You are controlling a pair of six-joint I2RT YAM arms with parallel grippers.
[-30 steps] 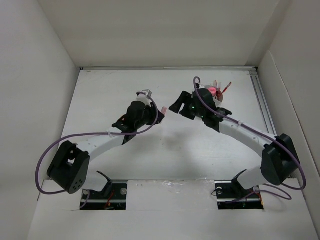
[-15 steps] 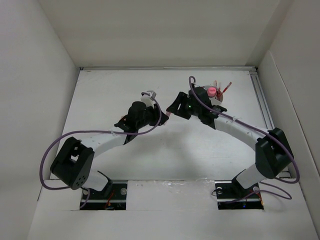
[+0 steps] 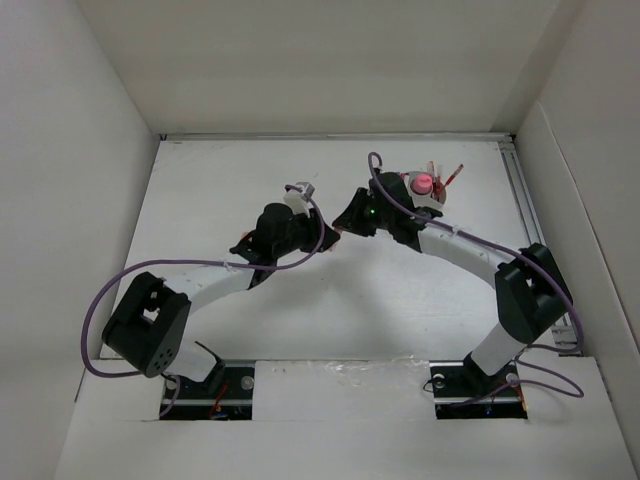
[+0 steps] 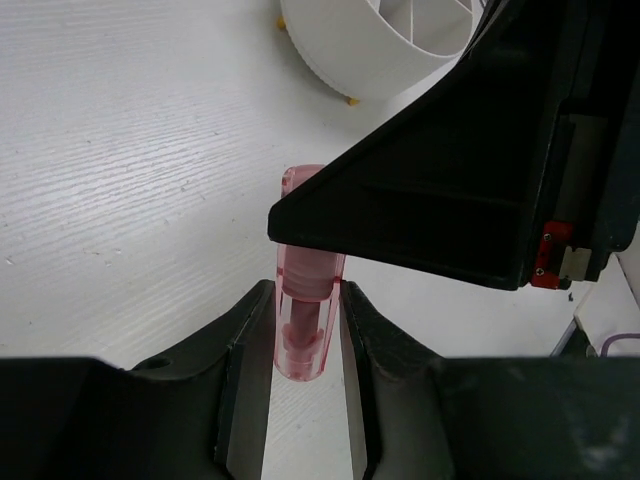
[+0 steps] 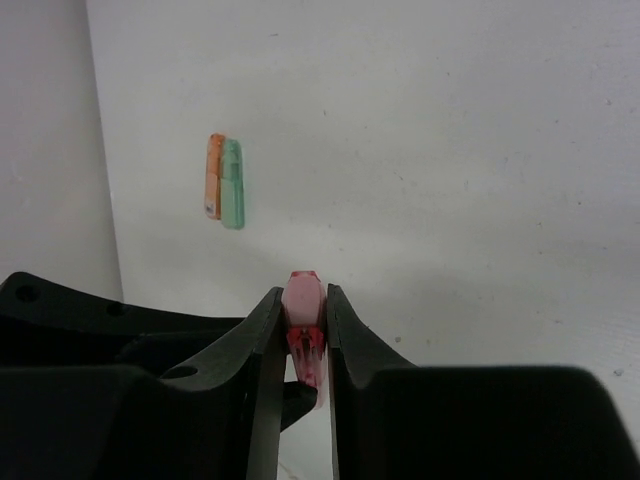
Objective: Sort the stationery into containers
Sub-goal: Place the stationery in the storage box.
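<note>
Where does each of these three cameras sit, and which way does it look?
Top external: fixed above and behind the arms, looking down at the white table; both whole arms show.
Left wrist: on the left arm, looking along the left gripper toward the white tub; its own fingers show.
Right wrist: on the right arm, looking past the right gripper at the table; its own fingers show.
Shared: both wrist views show the pink piece that both grippers clamp.

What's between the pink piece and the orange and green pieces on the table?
Nothing; in the right wrist view only bare white table lies between the pink piece and the orange piece and green piece.
</note>
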